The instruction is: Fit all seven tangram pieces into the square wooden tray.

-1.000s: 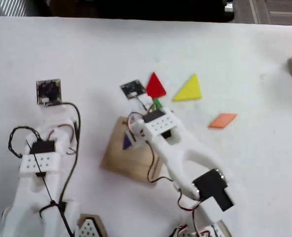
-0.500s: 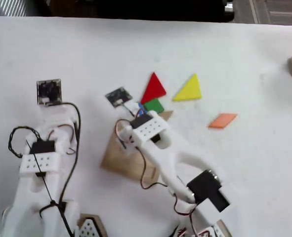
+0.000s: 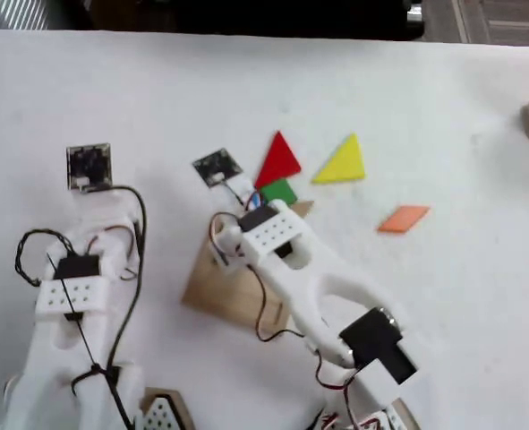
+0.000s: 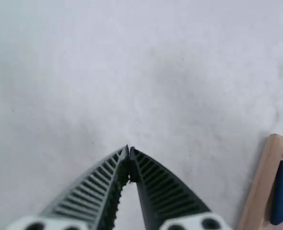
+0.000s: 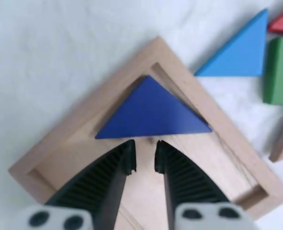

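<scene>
Where both arm bases stand at the near edge, white surface (image 3: 425,90) carries everything. Right arm (image 3: 336,287): white, angled from the near edge up to mid-surface, loose wires at the wrist. Left arm (image 3: 67,296): white, close to the left edge, black cable looped over it.

Square wooden tray (image 3: 215,287): pale wood, raised rim, shallow flat recess. It is turned askew to the surface edges and sits about mid-surface, a bit toward the near edge, with its far part hidden under the right arm.

Right pincer (image 5: 144,154): over the tray recess, dark ribbed fingers a narrow gap apart, gripping nothing. Its tips are just beside the long edge of the dark blue triangle (image 5: 151,112); cannot tell if they touch. Left pincer (image 4: 129,152): over bare surface, tips pressed together with nothing between, tray rim off to one side.

Dark blue triangle lies flat inside the tray, apex tucked into one tray corner, short sides along the rim walls. Yellow triangle (image 3: 343,161): flat on the surface, past the tray toward the far edge. Red triangle (image 3: 277,161): near the yellow one, on its left-edge side.

Light blue triangle (image 5: 237,48): outside the tray, close to the rim, just beside the green square (image 3: 280,191). Orange parallelogram (image 3: 403,218): alone, off toward the right edge. Green square sits between the red triangle and the tray, just beside the red. Tan piece (image 3: 302,208): just beside the green square, shape cannot tell.
</scene>
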Available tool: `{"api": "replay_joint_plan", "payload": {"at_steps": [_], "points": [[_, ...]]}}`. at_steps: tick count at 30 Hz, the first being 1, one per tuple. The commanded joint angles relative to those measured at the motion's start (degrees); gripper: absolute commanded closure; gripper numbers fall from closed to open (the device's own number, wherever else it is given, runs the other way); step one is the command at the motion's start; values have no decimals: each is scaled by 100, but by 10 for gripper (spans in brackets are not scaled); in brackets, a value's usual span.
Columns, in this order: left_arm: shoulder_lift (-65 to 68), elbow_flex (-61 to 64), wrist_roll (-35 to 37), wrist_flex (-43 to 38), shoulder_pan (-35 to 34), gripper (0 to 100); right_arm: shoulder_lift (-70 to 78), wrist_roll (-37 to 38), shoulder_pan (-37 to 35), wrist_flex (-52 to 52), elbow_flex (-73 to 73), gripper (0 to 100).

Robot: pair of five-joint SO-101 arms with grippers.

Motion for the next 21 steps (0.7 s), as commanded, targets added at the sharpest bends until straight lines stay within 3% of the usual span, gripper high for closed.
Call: {"api": "replay_joint_plan", "payload": {"at_steps": [1, 8, 21], "points": [[-163, -79, -53, -132, -40, 973, -215, 211, 180, 321, -281, 922], [-163, -79, -53, -132, -40, 973, 286, 255, 295, -145, -369, 922], [-163, -79, -62, -132, -40, 973, 66, 246, 295, 488, -791, 922]]}}
